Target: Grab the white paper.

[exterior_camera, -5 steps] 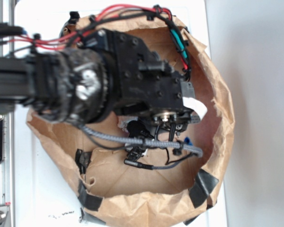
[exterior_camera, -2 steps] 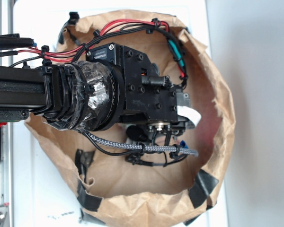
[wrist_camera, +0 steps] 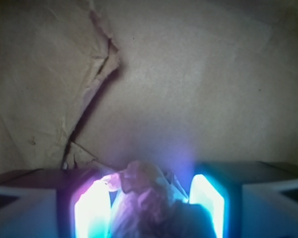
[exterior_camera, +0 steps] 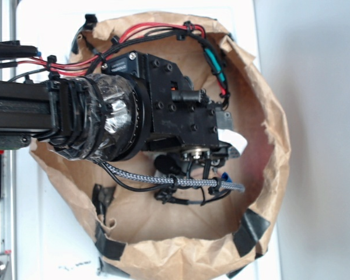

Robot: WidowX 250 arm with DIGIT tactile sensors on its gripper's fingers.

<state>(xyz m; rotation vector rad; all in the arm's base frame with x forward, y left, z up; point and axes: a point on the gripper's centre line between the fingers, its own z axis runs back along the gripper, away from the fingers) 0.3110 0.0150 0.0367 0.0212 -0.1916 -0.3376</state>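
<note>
In the wrist view the white paper (wrist_camera: 144, 198), a small wrinkly ball, sits between my two glowing pads, the left one (wrist_camera: 92, 210) and the right one (wrist_camera: 207, 203). My gripper (wrist_camera: 149, 191) is closed on it and holds it above the brown bag floor. In the exterior view my gripper (exterior_camera: 230, 143) points down inside the brown paper bag (exterior_camera: 268, 175). The black wrist block hides the paper there; only a flat white tab of the gripper shows at its right edge.
The bag's crumpled walls ring the gripper on all sides, with black tape patches (exterior_camera: 248, 230) on the rim. A torn crease (wrist_camera: 97, 94) runs across the bag floor. Cables (exterior_camera: 192, 184) hang under the wrist. White table surface (exterior_camera: 41, 233) lies left of the bag.
The arm has shifted a little down inside the bag and steadied from its earlier blur. The gripper stays over the same part of the bag.
</note>
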